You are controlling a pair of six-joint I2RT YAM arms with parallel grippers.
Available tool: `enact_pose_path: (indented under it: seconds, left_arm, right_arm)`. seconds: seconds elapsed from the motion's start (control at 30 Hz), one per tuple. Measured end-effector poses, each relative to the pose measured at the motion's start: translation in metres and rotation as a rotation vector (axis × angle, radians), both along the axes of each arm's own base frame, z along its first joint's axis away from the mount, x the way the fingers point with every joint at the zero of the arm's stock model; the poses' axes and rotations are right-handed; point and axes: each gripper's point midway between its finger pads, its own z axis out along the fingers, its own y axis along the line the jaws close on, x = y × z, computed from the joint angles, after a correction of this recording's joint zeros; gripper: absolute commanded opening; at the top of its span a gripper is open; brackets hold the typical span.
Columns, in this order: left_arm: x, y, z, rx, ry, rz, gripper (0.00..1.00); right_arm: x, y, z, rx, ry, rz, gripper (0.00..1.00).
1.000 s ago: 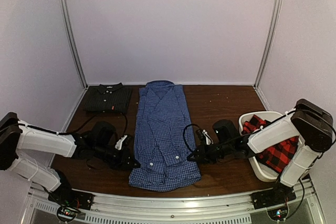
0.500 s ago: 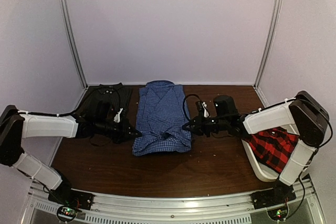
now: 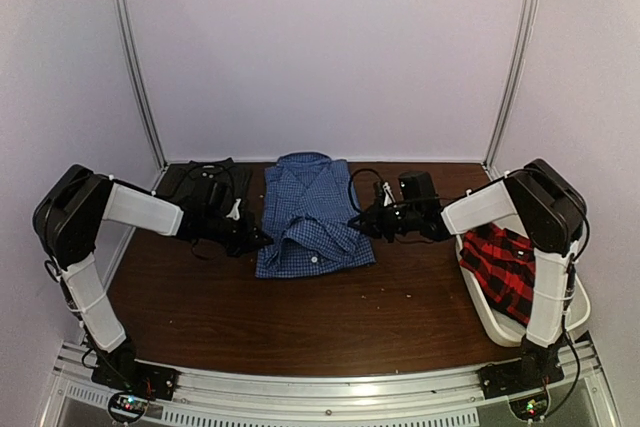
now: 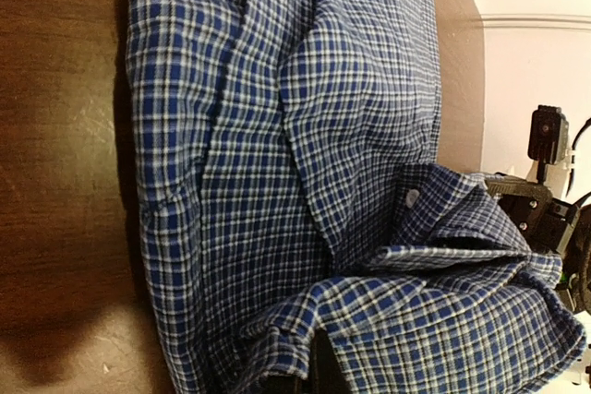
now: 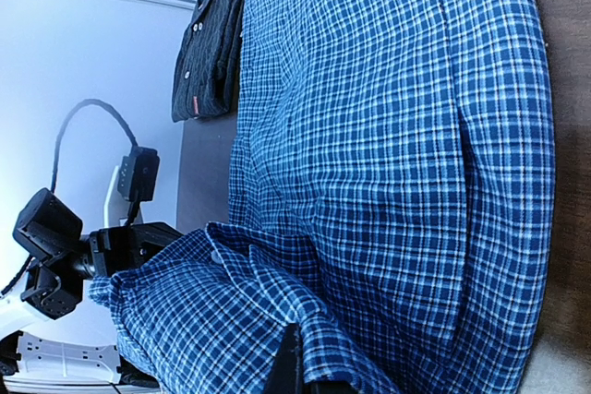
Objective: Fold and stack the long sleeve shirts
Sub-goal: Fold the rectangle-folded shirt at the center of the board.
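1. Blue gingham shirt (image 3: 312, 209): flat at the centre of the table (image 3: 400, 317), collar toward 12 o'clock, lower half doubled up over the body, with a loose raised fold bunched between both grippers.
2. Left gripper (image 3: 260, 240): at the shirt's 8 o'clock edge, pinched tight on the folded gingham, dark fingertips (image 4: 319, 371) buried under cloth in the left wrist view.
3. Right gripper (image 3: 357, 226): at the shirt's 4 o'clock edge, likewise clamped on the gingham, one fingertip (image 5: 288, 362) poking out beneath the fold.
4. Charcoal shirt (image 3: 195, 179): folded at 10 o'clock from the blue one, partly hidden behind the left arm (image 3: 140, 209), with a small orange tag (image 5: 194, 104) on its edge.
5. Red-and-black plaid shirt (image 3: 505, 267): crumpled inside the white tub (image 3: 500, 327) at 4 o'clock, by the table's right edge.
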Motion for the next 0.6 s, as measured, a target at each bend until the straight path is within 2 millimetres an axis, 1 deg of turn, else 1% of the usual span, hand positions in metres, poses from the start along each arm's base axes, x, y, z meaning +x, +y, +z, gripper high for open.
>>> enact_pose_path:
  seconds: [0.07, 0.27, 0.37, 0.4, 0.43, 0.47, 0.5, 0.6]
  left_arm:
    - [0.002, -0.001, 0.002, -0.001, -0.005, 0.001, 0.0]
    - [0.019, -0.005, 0.019, -0.011, -0.059, 0.017, 0.0]
    - [0.025, -0.003, 0.023, -0.007, -0.075, 0.028, 0.0]
    - [0.027, -0.003, 0.024, -0.004, -0.079, 0.031, 0.0]
    - [0.028, -0.003, 0.024, -0.002, -0.083, 0.032, 0.05]
    - [0.03, -0.002, 0.024, -0.001, -0.086, 0.033, 0.15]
    - [0.031, -0.003, 0.023, 0.001, -0.086, 0.032, 0.25]
    - [0.033, -0.002, 0.017, 0.017, -0.089, 0.026, 0.47]
  right_arm:
    - [0.004, -0.002, 0.002, 0.003, -0.004, -0.008, 0.0]
    - [0.015, -0.002, 0.01, 0.016, -0.029, -0.018, 0.0]
    - [0.018, -0.002, 0.011, 0.018, -0.033, -0.021, 0.0]
    - [0.02, -0.002, 0.011, 0.018, -0.033, -0.024, 0.01]
    - [0.021, -0.003, 0.01, 0.018, -0.033, -0.026, 0.08]
    - [0.022, -0.004, 0.009, 0.017, -0.032, -0.028, 0.19]
    - [0.023, -0.005, 0.007, 0.013, -0.031, -0.03, 0.26]
    - [0.025, -0.008, 0.005, 0.007, -0.03, -0.041, 0.41]
